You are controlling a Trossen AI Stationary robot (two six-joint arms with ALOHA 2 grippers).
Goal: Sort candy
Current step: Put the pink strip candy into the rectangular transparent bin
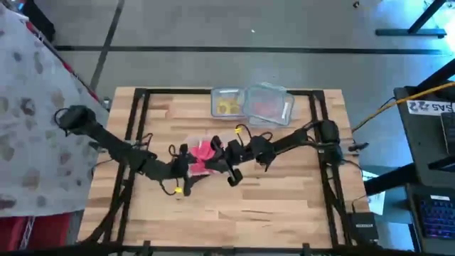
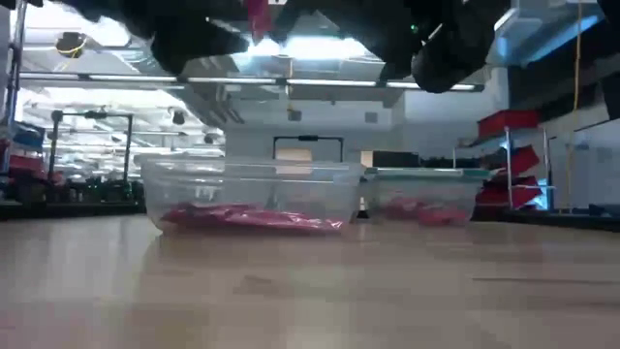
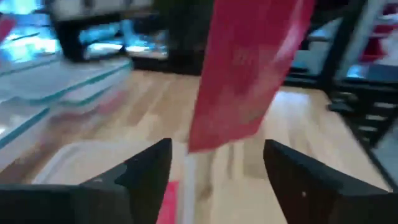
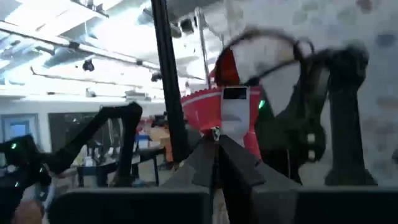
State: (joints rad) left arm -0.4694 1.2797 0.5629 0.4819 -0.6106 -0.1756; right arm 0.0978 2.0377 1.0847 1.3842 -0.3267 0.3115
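You have two dark robot arms and three clear plastic tubs, with one red flat packet just ahead of the left pincer.

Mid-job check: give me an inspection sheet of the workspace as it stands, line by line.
Surface: wooden table, bare toward the front.
Job's things: red packet hanging in front of the left gripper; pink candy mid-table; yellow pieces in a tub; red packets in the near tub.
Clutter: clear tubs at the far edge.
Grippers: left gripper open; right gripper shut, pinching the red packet's top edge.
Cables: yellow cable on the right.
Surroundings: lab room with shelving behind; patterned cloth at left.
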